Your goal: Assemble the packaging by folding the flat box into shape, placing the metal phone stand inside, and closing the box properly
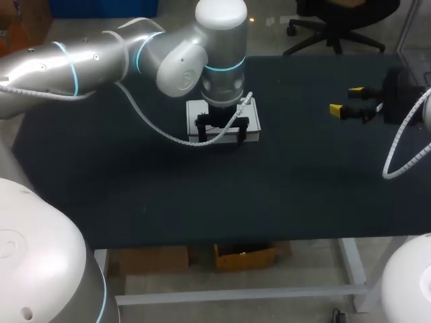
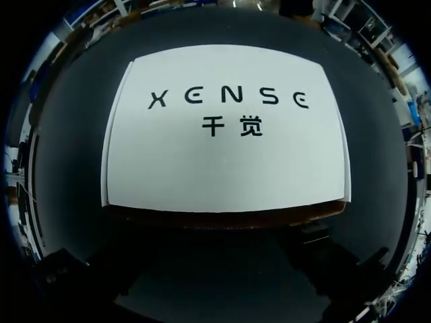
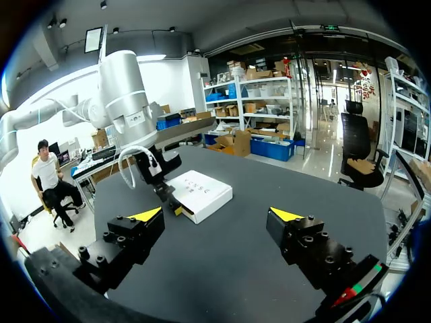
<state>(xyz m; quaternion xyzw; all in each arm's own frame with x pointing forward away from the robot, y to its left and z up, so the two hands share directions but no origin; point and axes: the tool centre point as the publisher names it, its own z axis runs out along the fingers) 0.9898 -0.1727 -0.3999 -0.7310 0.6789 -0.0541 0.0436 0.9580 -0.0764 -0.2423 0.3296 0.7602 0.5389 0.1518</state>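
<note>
Left gripper [image 1: 222, 126] sits directly over the white box [image 1: 196, 111] at the middle of the table [image 1: 135, 188] — it is wide open. Right gripper [image 3: 215, 215] — spread wide, holding nothing — hovers well apart.

- The table [image 1: 316, 182] is the only furniture within reach: a broad top under a dark, matt, blue-black cover that runs nearly the whole width of the head view.
- Its front edge [image 1: 283, 238] runs straight and level.
- Below that edge is a white metal frame, with a leg [image 1: 353, 269] at the right and a crossbar [image 1: 236, 294] running along the front.
- Light falls evenly from above (no hard shadows on the cover), leaving a faint grey sheen in the right wrist view.
</note>
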